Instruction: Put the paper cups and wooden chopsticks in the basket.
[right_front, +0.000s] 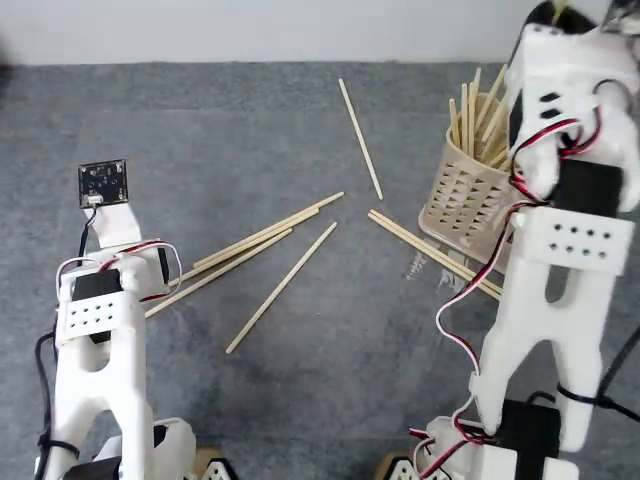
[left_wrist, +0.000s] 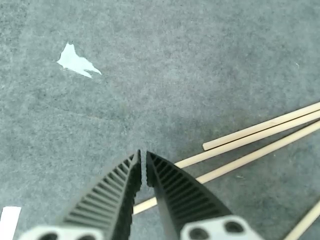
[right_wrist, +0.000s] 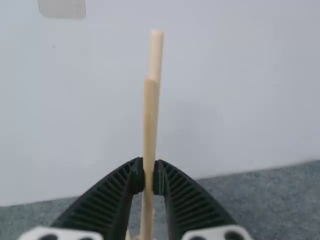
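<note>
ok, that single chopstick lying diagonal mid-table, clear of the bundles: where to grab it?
Probably the lone chopstick at its middle, straight down from above, jaws across its length. It lies flat on the table, with bare space either side.

A grey counter (right_front: 230, 120) fills the frame below a white wall (right_front: 250, 30). At the upper right a pale slotted basket (right_front: 468, 205) leans, with a bunch of chopsticks (right_front: 470, 110) standing in it. The right arm (right_front: 560, 260) rises along the right edge, beside and partly over the basket. Loose chopsticks lie across the middle: one (right_front: 360, 139) at upper centre, a slanted bundle (right_front: 262, 238) left of centre, a single stick (right_front: 282, 288) just below it, and a pair (right_front: 420, 245) running under the right arm. The left arm (right_front: 100, 320) stands at lower left, near the bundle's lower end.
</note>
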